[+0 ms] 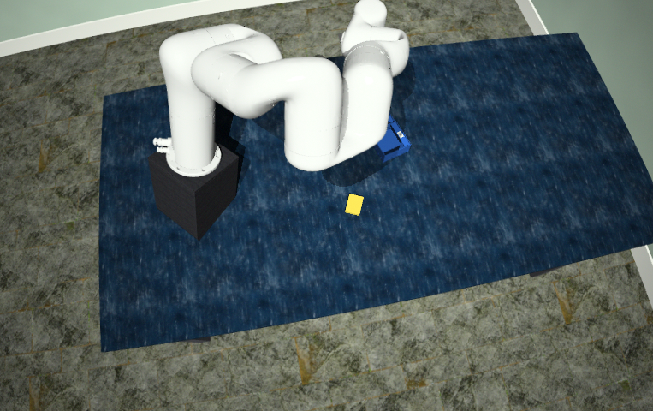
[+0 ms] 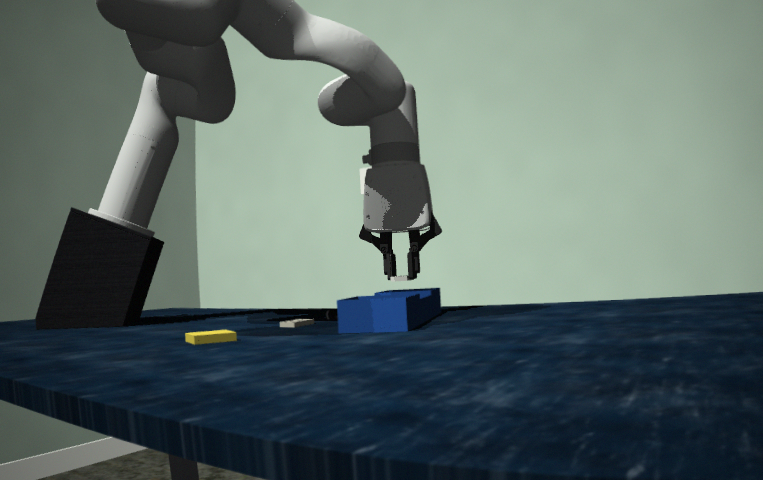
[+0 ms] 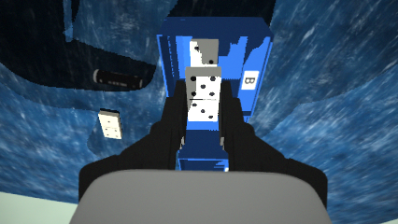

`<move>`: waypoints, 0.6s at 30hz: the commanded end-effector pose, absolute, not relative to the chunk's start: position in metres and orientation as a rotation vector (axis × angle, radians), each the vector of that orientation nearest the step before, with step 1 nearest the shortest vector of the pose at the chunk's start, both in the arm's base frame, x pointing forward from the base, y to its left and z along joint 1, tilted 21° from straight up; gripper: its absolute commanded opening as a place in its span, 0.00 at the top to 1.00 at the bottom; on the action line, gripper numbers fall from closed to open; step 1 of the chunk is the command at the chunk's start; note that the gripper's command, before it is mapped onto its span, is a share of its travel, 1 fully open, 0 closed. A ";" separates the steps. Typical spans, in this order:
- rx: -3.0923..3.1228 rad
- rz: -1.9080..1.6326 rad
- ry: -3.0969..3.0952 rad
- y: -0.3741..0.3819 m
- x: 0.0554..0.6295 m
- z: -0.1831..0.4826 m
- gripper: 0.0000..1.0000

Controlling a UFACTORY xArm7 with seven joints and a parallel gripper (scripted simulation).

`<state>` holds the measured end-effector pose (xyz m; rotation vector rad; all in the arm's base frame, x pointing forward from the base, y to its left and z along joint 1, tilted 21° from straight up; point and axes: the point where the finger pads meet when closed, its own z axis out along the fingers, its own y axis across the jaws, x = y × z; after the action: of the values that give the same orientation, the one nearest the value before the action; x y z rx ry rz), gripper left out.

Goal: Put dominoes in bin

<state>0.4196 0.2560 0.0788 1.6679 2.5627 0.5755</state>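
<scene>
Above bin B [image 3: 256, 70], the hand [image 3: 203, 122] pinches a domino [image 3: 203, 95] lengthwise along it.

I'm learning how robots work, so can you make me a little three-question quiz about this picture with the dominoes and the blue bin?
1. True or false: the gripper is shut on a domino.
2. How many dominoes already lie inside the blue bin? A) none B) one C) two
3. Fill in: the held domino hangs right above the bin compartment marked ___.

Key:
1. True. The black fingers pinch it from both sides.
2. B. The wrist view shows one domino in the bin; another domino lies on the table, beside a black cylinder.
3. B, as its white label reads.
</scene>
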 end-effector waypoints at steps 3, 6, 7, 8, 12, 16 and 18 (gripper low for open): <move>1.666 0.580 2.560 0.259 0.423 0.072 1.00; 1.666 0.580 2.560 0.261 0.424 0.066 1.00; 1.666 0.580 2.560 0.261 0.424 0.065 1.00; 1.666 0.580 2.560 0.262 0.425 0.063 1.00; 1.666 0.580 2.560 0.264 0.427 0.055 1.00; 1.666 0.580 2.561 0.265 0.427 0.052 1.00; 1.666 0.580 2.561 0.266 0.428 0.050 1.00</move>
<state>0.4263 0.2647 0.0508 1.6676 2.5627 0.5759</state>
